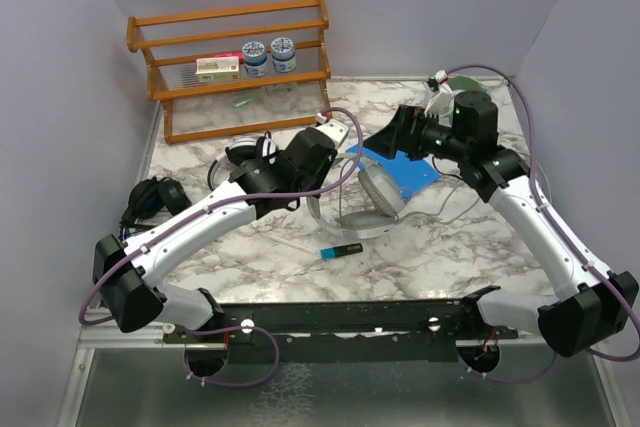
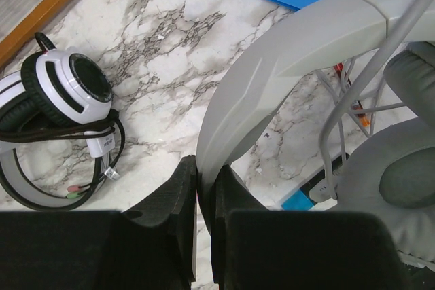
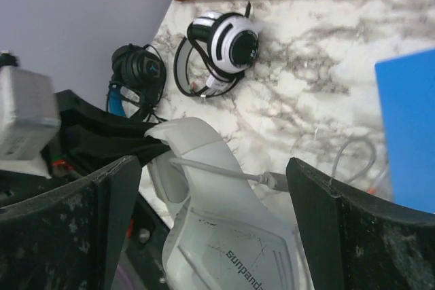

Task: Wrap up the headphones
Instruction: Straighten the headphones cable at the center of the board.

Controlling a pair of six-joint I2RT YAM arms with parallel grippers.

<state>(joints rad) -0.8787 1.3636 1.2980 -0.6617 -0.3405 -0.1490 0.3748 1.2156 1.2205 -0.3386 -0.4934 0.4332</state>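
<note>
The pale grey-white headphones [image 1: 377, 192] are held up over mid-table, and my left gripper [image 2: 205, 181] is shut on their headband [image 2: 272, 66], with the ear cups [image 2: 401, 174] to its right. Their thin grey cable [image 3: 217, 171] crosses the headband [image 3: 231, 249]. My right gripper [image 3: 214, 168] hangs open over that headband, fingers [image 3: 326, 222] wide apart and holding nothing. In the top view it [image 1: 398, 135] sits just right of the left gripper [image 1: 338, 147]. A white-and-black pair [image 2: 68, 89] [image 3: 228, 42] with its cord bundled lies to the left. An all-black pair [image 1: 150, 199] [image 3: 139, 69] rests at the far left.
A wooden rack [image 1: 230, 57] with two jars and a small box stands at the back left. A blue sheet [image 1: 405, 169] lies under the right gripper. A small black and blue object [image 1: 342, 249] rests in front of the headphones. Grey walls close three sides.
</note>
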